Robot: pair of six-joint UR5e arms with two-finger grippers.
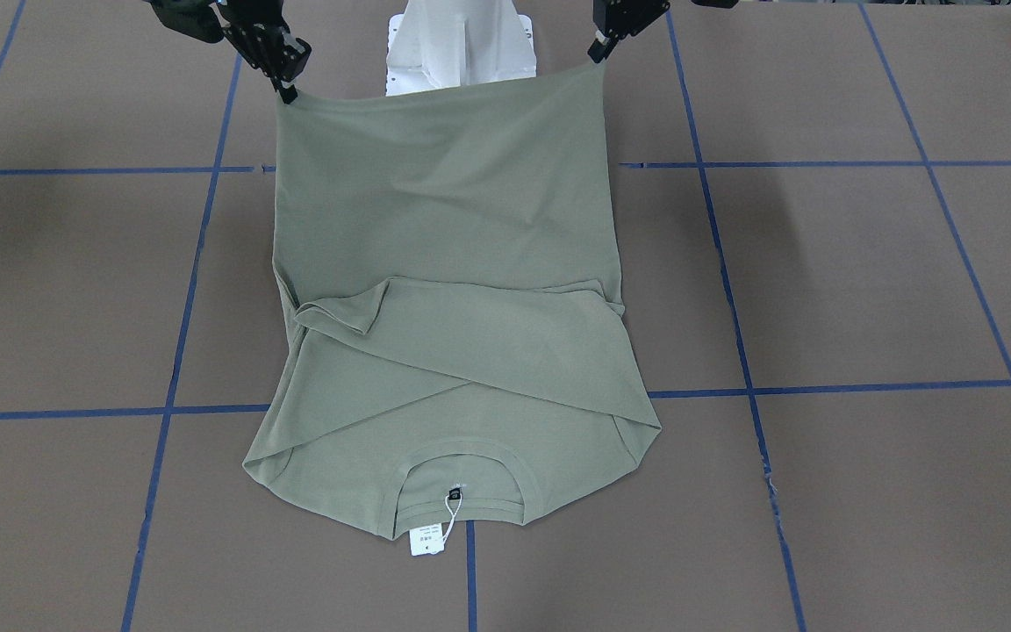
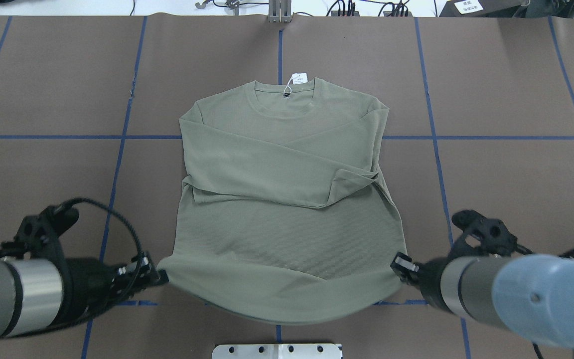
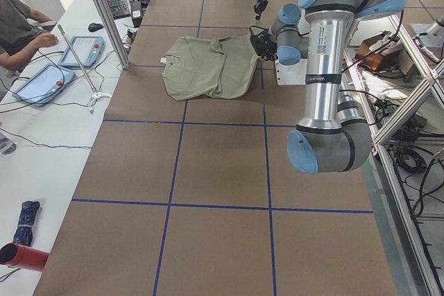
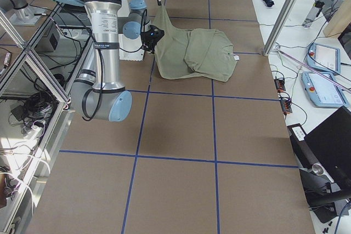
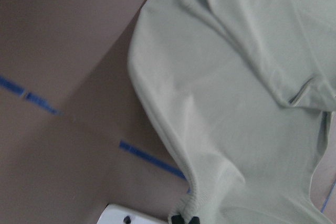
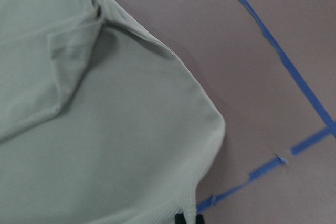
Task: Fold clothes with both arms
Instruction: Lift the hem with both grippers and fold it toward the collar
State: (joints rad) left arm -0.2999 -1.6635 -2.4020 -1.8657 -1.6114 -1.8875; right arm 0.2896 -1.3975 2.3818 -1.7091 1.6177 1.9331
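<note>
In the front-facing view, the olive-green shirt (image 1: 444, 263) lies on the brown worktop (image 1: 821, 281). Its neckline points away from the robot, and the white hang tag (image 1: 426, 537) rests just past the collar. Both sleeves (image 1: 470, 325) are crossed over the chest. The right hand (image 1: 286, 92) is clamped on one hem corner and the left hand (image 1: 598, 51) on the other. The hem is stretched between them in front of the white base (image 1: 462, 44).

From overhead, each hand sits at an outer end of the hem, which is the shirt's nearest edge to the robot. The cloth sags between them in a shallow curve.

The two side views show the hem half held up off the worktop, while the collar half lies flat.

In each wrist view, black fingertips at the bottom edge are pinched shut on the ribbed hem, and the shirt spreads away from them across the worktop.
</note>
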